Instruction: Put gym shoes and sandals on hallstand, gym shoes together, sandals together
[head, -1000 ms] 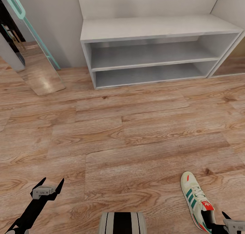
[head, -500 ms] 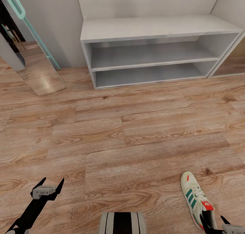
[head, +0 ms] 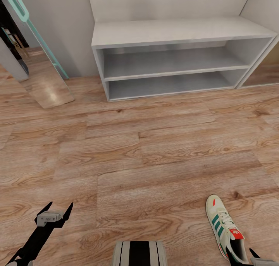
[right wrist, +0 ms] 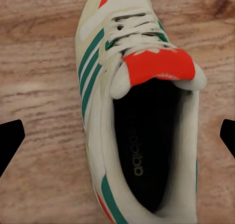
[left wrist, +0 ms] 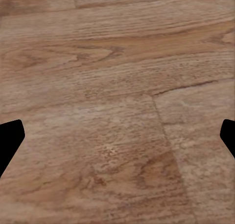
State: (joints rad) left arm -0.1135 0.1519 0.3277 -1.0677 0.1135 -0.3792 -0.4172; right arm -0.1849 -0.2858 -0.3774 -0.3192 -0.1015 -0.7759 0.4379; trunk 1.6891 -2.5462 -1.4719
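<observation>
Right gripper [right wrist: 117,133]: fingers spread wide, holding nothing. It hangs directly above the heel end of one sneaker [right wrist: 139,106]; the two dark fingertips [right wrist: 11,141] sit well out to either side of the shoe, clear of it. In the head view the gripper [head: 243,259] is just behind the sneaker's [head: 225,225] heel, the toe pointing away from it toward the shoe rack [head: 174,33].

Sneaker: lies upright on its sole on the wood floor [head: 139,157], apart from the rack. Cream-white upper, three green side stripes, white laces, red-orange tongue label, green and red trim at the heel, dark insole with printed lettering visible through the open collar.

Left gripper [head: 54,213]: fingers apart, holding nothing, over bare planks well to the left of the sneaker; its wrist view has plain floor [left wrist: 112,111] between the fingertips.

Shoe rack: pale grey, flat top, two open shelf levels, far ahead of both grippers.
</observation>
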